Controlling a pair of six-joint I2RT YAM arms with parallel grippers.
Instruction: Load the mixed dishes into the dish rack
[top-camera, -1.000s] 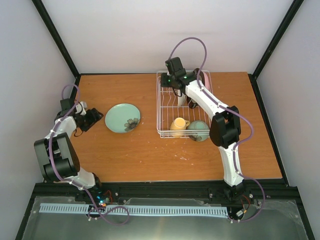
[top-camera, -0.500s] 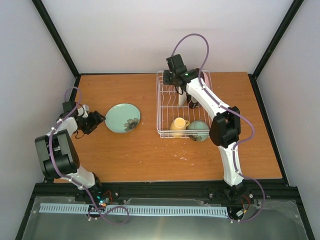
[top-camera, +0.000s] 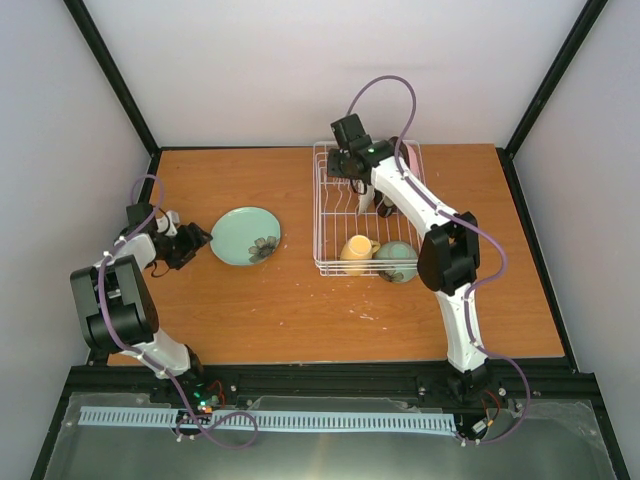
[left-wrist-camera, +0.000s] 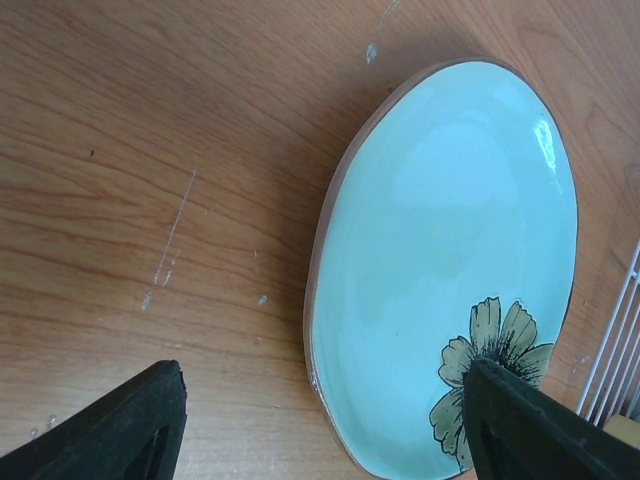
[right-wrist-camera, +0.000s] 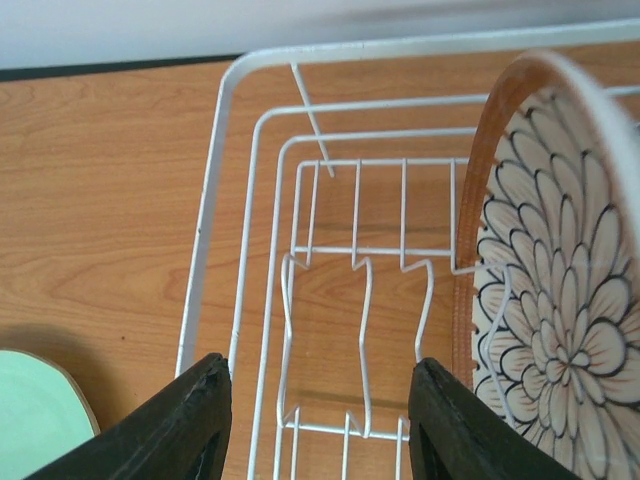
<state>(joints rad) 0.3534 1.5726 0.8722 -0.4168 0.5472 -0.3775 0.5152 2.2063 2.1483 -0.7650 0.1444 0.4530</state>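
Top external: five of six dishes sit in the rack (top-camera: 335, 215), one is out.
Done: mug (top-camera: 356, 248) and bowl (top-camera: 398, 260) are at the rack's near end. The patterned plate (right-wrist-camera: 560, 300) and a dark dish stand upright among the prongs. The pink plate (top-camera: 411, 158) is at the far right corner.
Left to do: teal plate (left-wrist-camera: 450, 250) lies flat on the table (top-camera: 300, 310), well left of the rack.
Left gripper (left-wrist-camera: 322, 405): jaws wide and empty, low at the teal plate's rim. I can't tell if it touches.
Right gripper (right-wrist-camera: 315, 410): roughly half open, holding nothing, over the rack's far end with the patterned plate just beside one finger.
Progress: I judge it mostly done. The last plate needs picking and slotting.
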